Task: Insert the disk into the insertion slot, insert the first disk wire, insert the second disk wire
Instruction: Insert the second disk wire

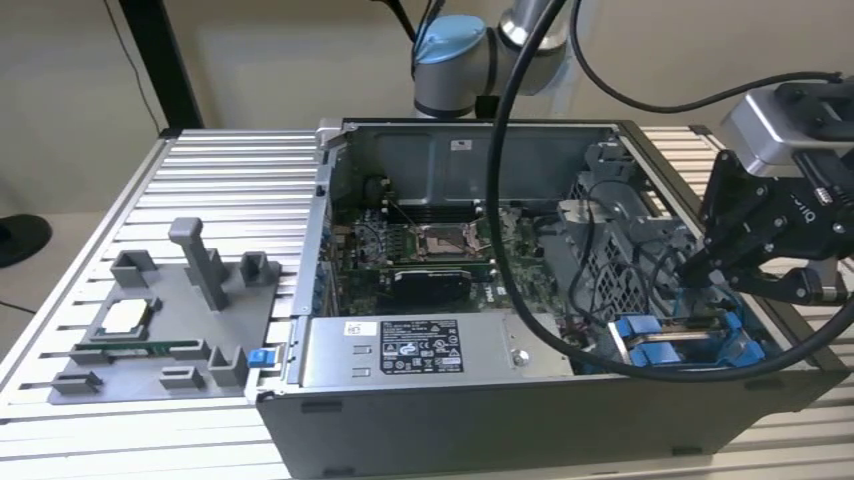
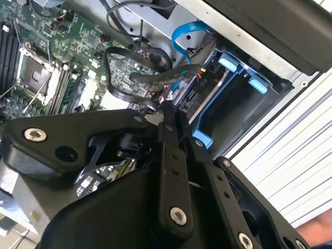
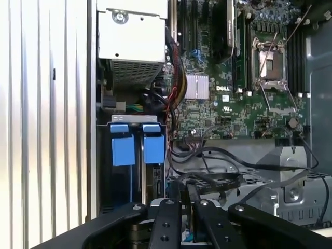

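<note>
The slatted metal table (image 1: 227, 165) carries an open computer case (image 1: 534, 410) and a grey fixture plate (image 1: 147, 340).

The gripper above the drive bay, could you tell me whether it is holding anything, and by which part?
The gripper is shut on the black connector end of a disk wire, pinched between its fingertips, beside the blue drive carrier.

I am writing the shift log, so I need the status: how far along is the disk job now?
Done, it seems: the blue carrier tabs sit inside the drive bay, so the disk looks inserted, though its body is hidden. In hand: the gripper is inside the case at the black wires beside that bay. Left: neither wire can be seen plugged in, so both may remain.
</note>
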You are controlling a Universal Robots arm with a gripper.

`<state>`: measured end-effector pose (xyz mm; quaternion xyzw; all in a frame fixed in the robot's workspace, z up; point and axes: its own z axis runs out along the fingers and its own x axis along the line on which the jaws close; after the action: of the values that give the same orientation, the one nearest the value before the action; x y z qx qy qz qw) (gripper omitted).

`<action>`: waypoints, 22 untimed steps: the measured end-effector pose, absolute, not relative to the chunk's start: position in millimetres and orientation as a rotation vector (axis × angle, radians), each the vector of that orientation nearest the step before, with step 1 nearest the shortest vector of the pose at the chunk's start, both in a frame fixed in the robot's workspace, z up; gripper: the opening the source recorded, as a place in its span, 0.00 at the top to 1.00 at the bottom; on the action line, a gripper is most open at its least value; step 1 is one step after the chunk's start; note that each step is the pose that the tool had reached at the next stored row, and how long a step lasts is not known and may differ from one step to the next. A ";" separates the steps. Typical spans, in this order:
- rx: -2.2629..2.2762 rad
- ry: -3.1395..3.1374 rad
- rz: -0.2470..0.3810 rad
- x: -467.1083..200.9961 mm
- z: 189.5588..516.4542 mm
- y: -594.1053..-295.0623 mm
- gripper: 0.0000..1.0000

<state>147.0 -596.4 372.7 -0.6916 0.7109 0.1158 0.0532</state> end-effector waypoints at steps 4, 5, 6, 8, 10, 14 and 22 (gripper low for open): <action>-2.109 2.168 0.337 144.4 371.1 -596.4 1.00; -2.110 2.169 0.333 143.9 370.8 -596.4 1.00; -2.111 2.170 0.332 143.6 370.5 -596.4 1.00; -2.111 2.170 0.331 143.1 370.5 -596.4 1.00; -2.111 2.170 0.331 143.0 370.5 -596.4 1.00; -2.111 2.170 0.331 141.6 370.2 -596.4 1.00; -2.111 2.170 0.331 138.1 369.1 -596.4 1.00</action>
<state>138.1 -596.4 369.1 -0.6925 0.7116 0.1085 0.0479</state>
